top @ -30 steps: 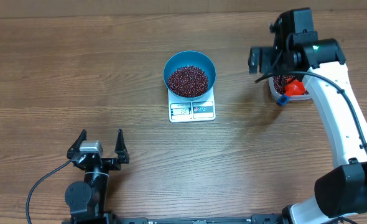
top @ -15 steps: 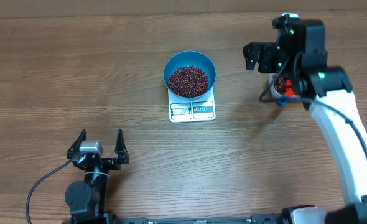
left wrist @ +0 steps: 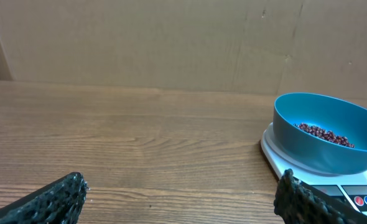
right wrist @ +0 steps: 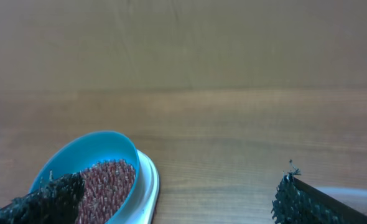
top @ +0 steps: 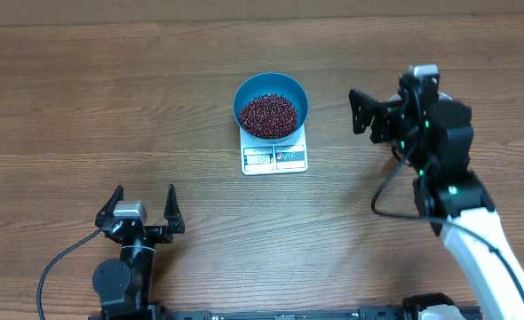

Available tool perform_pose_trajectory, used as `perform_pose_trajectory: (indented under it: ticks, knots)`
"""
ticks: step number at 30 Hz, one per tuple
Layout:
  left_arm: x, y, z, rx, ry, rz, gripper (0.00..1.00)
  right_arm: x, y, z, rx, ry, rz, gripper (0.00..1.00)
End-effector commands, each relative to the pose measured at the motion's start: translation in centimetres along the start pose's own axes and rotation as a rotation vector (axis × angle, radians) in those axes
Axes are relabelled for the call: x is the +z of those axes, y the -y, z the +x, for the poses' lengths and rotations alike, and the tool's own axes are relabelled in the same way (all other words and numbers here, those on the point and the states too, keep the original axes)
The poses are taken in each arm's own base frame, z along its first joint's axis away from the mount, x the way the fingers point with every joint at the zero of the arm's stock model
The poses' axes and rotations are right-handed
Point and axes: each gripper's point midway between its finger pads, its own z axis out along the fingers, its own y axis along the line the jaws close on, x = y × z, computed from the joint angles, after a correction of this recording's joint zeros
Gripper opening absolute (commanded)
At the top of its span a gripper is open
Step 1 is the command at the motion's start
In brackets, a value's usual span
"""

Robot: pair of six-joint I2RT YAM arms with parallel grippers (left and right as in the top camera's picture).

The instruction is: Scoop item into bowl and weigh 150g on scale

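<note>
The blue bowl (top: 289, 91) stands on the white scale (top: 275, 158) at mid table, holding a heap of dark red beans, the item (top: 267, 115). To the right of the bowl my right gripper (top: 369, 114) hangs open, its fingers pointing left toward the bowl with nothing between them. In the right wrist view the bowl (right wrist: 87, 154), the beans (right wrist: 106, 182) and the scale's rim (right wrist: 148, 186) lie at lower left, with the right gripper (right wrist: 177, 202) open over bare wood. My left gripper (top: 143, 212) rests open near the front edge; its view shows the bowl (left wrist: 320, 155) and the scale (left wrist: 357, 198).
A cardboard wall closes the far side of the table in both wrist views. A pale blurred edge (right wrist: 357, 196) shows behind the right finger. The right arm's white link (top: 480, 240) and its cable (top: 388, 191) cross the right side of the table.
The right arm has shifted a little and turned its gripper, and it now covers the tub and orange scoop seen earlier. The left arm has not moved.
</note>
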Motion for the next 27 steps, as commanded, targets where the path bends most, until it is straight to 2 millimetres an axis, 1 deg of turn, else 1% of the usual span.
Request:
perform_pose_trajectory:
  ticks: [1,6,10,13,17,20,27]
  knots:
    - [-0.1,-0.5,0.0,0.022,0.004,-0.021,1.0,-1.7,-0.6,-0.2,0.007,0.068,-0.024,1.0]
    - [-0.1,-0.5,0.0,0.022,0.004,-0.021,1.0,-4.2,-0.8,0.0,-0.012,0.193,-0.035,1.0]
    - [-0.1,-0.5,0.0,0.022,0.005,-0.021,1.0,-6.4,-0.9,1.1,-0.022,0.264,-0.045,1.0]
    - [-0.1,-0.5,0.0,0.022,0.004,-0.021,1.0,-7.6,-0.8,2.6,-0.025,0.284,-0.048,1.0]
    - [-0.1,-0.5,0.0,0.022,0.005,-0.021,1.0,-8.8,-0.3,4.9,-0.024,0.301,-0.036,1.0]
    - [-0.1,-0.5,0.0,0.022,0.004,-0.021,1.0,-9.5,-0.1,6.7,-0.027,0.321,-0.04,1.0]
    - [-0.1,-0.5,0.0,0.022,0.004,-0.021,1.0,-10.2,0.2,9.5,-0.032,0.354,-0.045,1.0]
